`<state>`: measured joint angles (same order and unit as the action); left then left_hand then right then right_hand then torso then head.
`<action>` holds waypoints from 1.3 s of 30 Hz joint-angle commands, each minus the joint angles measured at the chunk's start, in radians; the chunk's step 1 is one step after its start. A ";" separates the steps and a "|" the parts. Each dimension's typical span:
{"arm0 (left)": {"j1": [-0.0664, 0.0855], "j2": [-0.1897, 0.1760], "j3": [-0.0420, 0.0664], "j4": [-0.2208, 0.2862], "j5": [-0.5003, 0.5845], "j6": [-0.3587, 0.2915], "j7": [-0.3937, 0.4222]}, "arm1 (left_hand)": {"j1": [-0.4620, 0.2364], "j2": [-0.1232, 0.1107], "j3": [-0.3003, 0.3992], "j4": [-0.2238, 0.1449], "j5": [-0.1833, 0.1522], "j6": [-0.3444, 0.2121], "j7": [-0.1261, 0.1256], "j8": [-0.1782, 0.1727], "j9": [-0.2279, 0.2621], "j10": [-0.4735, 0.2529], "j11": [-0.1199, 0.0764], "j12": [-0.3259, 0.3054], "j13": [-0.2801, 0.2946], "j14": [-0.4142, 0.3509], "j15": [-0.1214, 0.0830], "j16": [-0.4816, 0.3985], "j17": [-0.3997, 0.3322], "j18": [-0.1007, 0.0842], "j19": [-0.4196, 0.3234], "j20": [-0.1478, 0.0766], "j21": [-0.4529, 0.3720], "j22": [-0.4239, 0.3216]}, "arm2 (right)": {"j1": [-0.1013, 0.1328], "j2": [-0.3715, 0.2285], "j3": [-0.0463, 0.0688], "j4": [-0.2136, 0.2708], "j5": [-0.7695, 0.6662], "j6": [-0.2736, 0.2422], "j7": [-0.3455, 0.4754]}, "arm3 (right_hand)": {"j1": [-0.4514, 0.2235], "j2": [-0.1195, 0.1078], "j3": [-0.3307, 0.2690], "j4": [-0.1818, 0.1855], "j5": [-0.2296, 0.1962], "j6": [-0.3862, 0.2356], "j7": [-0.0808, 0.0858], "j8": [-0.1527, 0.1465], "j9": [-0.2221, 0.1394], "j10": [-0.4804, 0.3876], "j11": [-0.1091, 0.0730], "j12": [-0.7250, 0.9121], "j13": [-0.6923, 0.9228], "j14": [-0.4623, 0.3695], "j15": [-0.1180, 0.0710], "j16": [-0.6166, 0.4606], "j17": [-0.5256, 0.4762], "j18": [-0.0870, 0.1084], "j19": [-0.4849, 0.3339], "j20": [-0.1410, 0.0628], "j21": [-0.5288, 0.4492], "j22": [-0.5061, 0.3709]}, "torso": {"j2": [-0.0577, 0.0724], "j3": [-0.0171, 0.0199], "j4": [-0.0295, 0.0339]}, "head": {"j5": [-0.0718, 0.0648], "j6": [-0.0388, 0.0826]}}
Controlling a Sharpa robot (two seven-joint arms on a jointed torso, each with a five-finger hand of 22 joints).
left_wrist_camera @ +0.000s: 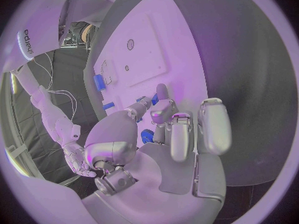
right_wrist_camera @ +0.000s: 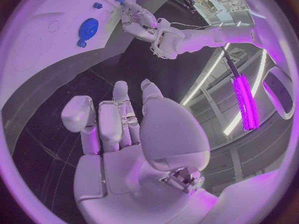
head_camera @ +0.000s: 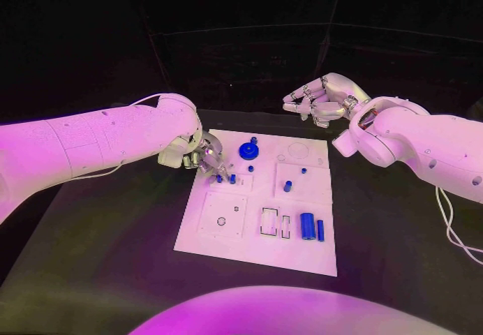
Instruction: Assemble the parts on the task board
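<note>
- So, the task board [head_camera: 227,234] is a white rectangular plate sitting mid-table on the black table [head_camera: 91,237], made of several square panels with cutouts: a small round hole at about 8 o'clock on the board, rectangular slots near 5 o'clock, and a faint circle outline up at 1 o'clock.
- Parts are all blue. I count one round gear [head_camera: 248,150] at roughly 12 o'clock on the board, flat and disc-shaped with a little knob next to it.
- Two cylinders lie side by side near 4 o'clock: a fatter cylinder [head_camera: 307,225] and a thin pin [head_camera: 321,230] just beside it, both flat on the board.
- Two short pegs stand in the panel at about 2 o'clock, and one tiny stud [head_camera: 250,168] sits just below the gear.
- Two more small pegs [head_camera: 225,179] stand close together at 10 o'clock, right under the left hand's fingertips.
- Left hand [head_camera: 202,156] is over the board's 10 o'clock corner, fingers curled down toward those pegs. From the left wrist view the fingers [left_wrist_camera: 181,134] are bent over a blue piece, but I honestly can't tell if it actually has hold of anything.
- Right hand [head_camera: 320,100] hangs off the board past 1 o'clock, above the table, well apart from the parts. Right wrist view shows its fingers [right_wrist_camera: 118,119] loosely extended and holding nothing.
</note>
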<state>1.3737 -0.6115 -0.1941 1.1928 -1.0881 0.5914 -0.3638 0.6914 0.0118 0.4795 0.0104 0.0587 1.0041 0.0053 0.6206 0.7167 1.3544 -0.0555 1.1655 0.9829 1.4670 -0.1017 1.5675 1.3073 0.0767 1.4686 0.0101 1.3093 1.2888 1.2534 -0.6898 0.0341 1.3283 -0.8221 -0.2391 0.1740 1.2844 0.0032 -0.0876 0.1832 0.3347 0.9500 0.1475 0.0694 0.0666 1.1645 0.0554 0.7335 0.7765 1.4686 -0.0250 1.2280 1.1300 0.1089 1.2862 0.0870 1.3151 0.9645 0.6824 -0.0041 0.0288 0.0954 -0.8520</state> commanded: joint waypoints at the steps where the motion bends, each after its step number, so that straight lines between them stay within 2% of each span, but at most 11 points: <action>1: 0.001 -0.006 0.000 0.006 -0.007 -0.022 0.000 | -0.002 -0.012 -0.022 0.003 -0.003 0.006 0.003 -0.006 0.002 0.002 -0.001 -0.005 -0.001 0.104 -0.007 0.003 0.263 -0.009 0.013 -0.008 0.002 -0.001 | 0.002 0.001 0.001 0.000 0.003 0.002 0.009 | 0.004 0.006 -0.004 -0.001 0.005 -0.005 0.000 0.005 0.001 -0.008 0.002 -0.007 -0.001 0.017 0.004 -0.007 -0.001 0.006 -0.006 0.000 -0.005 -0.001 | 0.000 -0.0005 0.0001 | 0.000 0.000; 6: 0.001 -0.030 0.001 0.026 -0.008 -0.102 0.011 | 0.005 -0.030 -0.080 0.012 -0.003 -0.009 0.007 -0.015 0.007 -0.014 0.001 -0.026 -0.027 0.104 -0.008 0.003 0.263 -0.005 0.008 -0.009 -0.015 -0.017 | 0.001 0.001 0.001 -0.001 0.003 0.003 0.010 | 0.004 0.006 -0.004 -0.001 0.005 -0.005 0.000 0.005 0.001 -0.008 0.002 -0.007 -0.001 0.017 0.004 -0.007 -0.001 0.006 -0.006 0.000 -0.005 -0.001 | 0.000 -0.0010 0.0004 | -0.002 0.001; 9: 0.004 -0.049 0.003 0.039 0.034 -0.197 0.023 | 0.023 -0.049 -0.124 0.011 -0.001 -0.052 0.022 -0.040 0.002 -0.076 0.013 -0.106 -0.128 0.102 -0.001 0.000 0.258 0.008 -0.015 -0.005 -0.074 -0.077 | 0.000 0.001 0.001 -0.001 0.003 0.003 0.010 | 0.004 0.006 -0.004 -0.001 0.005 -0.005 0.000 0.005 0.001 -0.008 0.002 -0.007 -0.001 0.017 0.004 -0.007 -0.001 0.006 -0.006 0.000 -0.005 -0.001 | -0.001 -0.0003 0.0012 | -0.002 0.002; 11: 0.007 -0.060 0.003 0.044 0.101 -0.248 0.033 | 0.062 -0.058 -0.155 0.003 0.001 -0.116 0.051 -0.080 -0.014 -0.209 0.040 -0.270 -0.320 0.069 0.021 -0.067 0.156 0.037 -0.081 0.010 -0.227 -0.227 | -0.001 0.001 0.001 -0.001 0.003 0.003 0.010 | 0.004 0.006 -0.004 -0.001 0.005 -0.005 0.000 0.005 0.001 -0.008 0.002 -0.007 -0.001 0.017 0.004 -0.007 -0.001 0.006 -0.006 0.000 -0.005 -0.001 | -0.001 -0.0003 0.0013 | -0.003 0.003; 15: 0.012 -0.081 0.004 0.056 0.202 -0.316 0.049 | 0.131 -0.036 -0.204 0.002 -0.001 -0.183 0.095 -0.120 -0.047 -0.297 0.080 -0.331 -0.366 -0.030 0.057 -0.271 -0.091 0.099 -0.224 0.048 -0.589 -0.561 | -0.002 0.001 0.001 -0.002 0.003 0.003 0.009 | 0.004 0.006 -0.004 -0.001 0.005 -0.005 0.000 0.005 0.001 -0.008 0.002 -0.007 -0.001 0.017 0.004 -0.007 -0.001 0.006 -0.006 0.000 -0.005 -0.001 | 0.000 -0.0002 0.0001 | -0.004 0.007; 20: 0.014 -0.108 0.004 0.088 0.278 -0.394 0.084 | 0.192 -0.027 -0.243 -0.003 0.001 -0.231 0.125 -0.139 -0.083 -0.369 0.108 -0.371 -0.406 -0.126 0.084 -0.466 -0.304 0.106 -0.246 0.072 -0.694 -0.644 | -0.002 0.000 0.001 -0.003 0.003 0.003 0.009 | 0.004 0.006 -0.005 -0.001 0.006 -0.006 0.000 0.004 0.001 -0.010 0.002 -0.009 -0.003 0.017 0.004 -0.009 -0.003 0.006 -0.007 0.000 -0.006 -0.003 | -0.001 -0.0002 0.0002 | -0.008 0.010; 26: 0.009 -0.131 0.002 0.133 0.383 -0.539 0.296 | 0.342 -0.011 -0.261 -0.033 0.002 -0.263 0.148 -0.144 -0.146 -0.470 0.135 -0.425 -0.479 -0.210 0.111 -0.603 -0.463 0.104 -0.245 0.096 -0.786 -0.720 | -0.003 0.000 0.000 -0.003 0.003 0.002 0.010 | 0.004 0.006 -0.005 -0.001 0.006 -0.006 0.000 0.004 0.001 -0.010 0.002 -0.009 -0.003 0.017 0.004 -0.009 -0.003 0.006 -0.007 0.000 -0.006 -0.003 | 0.000 0.0006 0.0006 | -0.010 0.024; 31: -0.017 -0.132 0.000 0.154 0.285 -0.666 0.443 | 0.473 -0.020 -0.233 -0.097 0.000 -0.267 0.155 -0.169 -0.198 -0.511 0.144 -0.467 -0.529 -0.229 0.112 -0.618 -0.492 0.105 -0.237 0.100 -0.807 -0.740 | -0.003 -0.001 0.000 -0.006 0.003 0.001 0.009 | 0.004 0.006 -0.005 -0.001 0.006 -0.006 0.000 0.004 0.001 -0.010 0.002 -0.009 -0.003 0.017 0.004 -0.009 -0.003 0.006 -0.007 0.000 -0.006 -0.003 | 0.000 -0.0012 -0.0002 | -0.018 0.037; 37: -0.063 -0.121 -0.001 0.167 -0.016 -0.796 0.566 | 0.648 -0.040 -0.146 -0.211 0.002 -0.218 0.157 -0.223 -0.284 -0.511 0.147 -0.535 -0.612 -0.255 0.105 -0.634 -0.524 0.107 -0.237 0.086 -0.807 -0.743 | -0.004 -0.003 0.000 -0.002 0.003 -0.003 0.009 | 0.005 0.008 -0.005 0.000 0.006 -0.006 0.000 0.004 0.001 -0.012 0.002 -0.011 -0.005 0.016 0.004 -0.010 -0.004 0.007 -0.009 0.000 -0.008 -0.006 | 0.000 -0.0008 -0.0014 | -0.032 0.049; 38: -0.070 -0.116 -0.001 0.166 -0.076 -0.810 0.576 | 0.651 -0.052 -0.105 -0.232 0.004 -0.180 0.158 -0.265 -0.343 -0.472 0.145 -0.582 -0.672 -0.258 0.118 -0.634 -0.534 0.103 -0.248 0.078 -0.779 -0.718 | -0.004 -0.004 0.000 0.002 0.002 -0.003 0.009 | 0.005 0.008 -0.005 0.000 0.006 -0.006 0.000 0.004 0.001 -0.012 0.002 -0.011 -0.005 0.016 0.004 -0.010 -0.004 0.007 -0.009 0.000 -0.008 -0.006 | 0.001 -0.0012 -0.0012 | -0.034 0.052; 39: -0.074 -0.113 -0.002 0.164 -0.111 -0.819 0.581 | 0.650 -0.063 -0.102 -0.238 0.002 -0.178 0.156 -0.276 -0.355 -0.475 0.148 -0.594 -0.684 -0.256 0.110 -0.632 -0.534 0.101 -0.250 0.079 -0.774 -0.714 | -0.005 -0.005 0.000 0.005 0.000 -0.003 0.009 | 0.005 0.008 -0.005 0.000 0.006 -0.006 0.000 0.004 0.001 -0.012 0.002 -0.011 -0.005 0.016 0.004 -0.010 -0.004 0.007 -0.009 0.000 -0.008 -0.006 | 0.001 -0.0008 -0.0009 | -0.035 0.052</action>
<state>1.3002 -0.7275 -0.1972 1.3564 -0.9858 -0.1131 0.1020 1.3406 -0.0443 0.3693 -0.2224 0.0587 0.8208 0.1612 0.3512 0.3706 0.8742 0.0921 0.5794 0.3081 1.2118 0.0101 0.9368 0.7750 0.1699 1.2219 0.0908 0.5308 0.5711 1.2474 -0.6944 0.0339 1.3272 -0.8221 -0.2397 0.1741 1.2844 0.0032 -0.0876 0.1832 0.3347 0.9500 0.1475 0.0694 0.0666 1.1610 0.0589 0.7262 0.7729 1.4686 -0.0250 1.2216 1.1264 0.1086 1.2863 0.0870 1.3113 0.9589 0.6824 -0.0046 0.0280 0.0632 -0.8026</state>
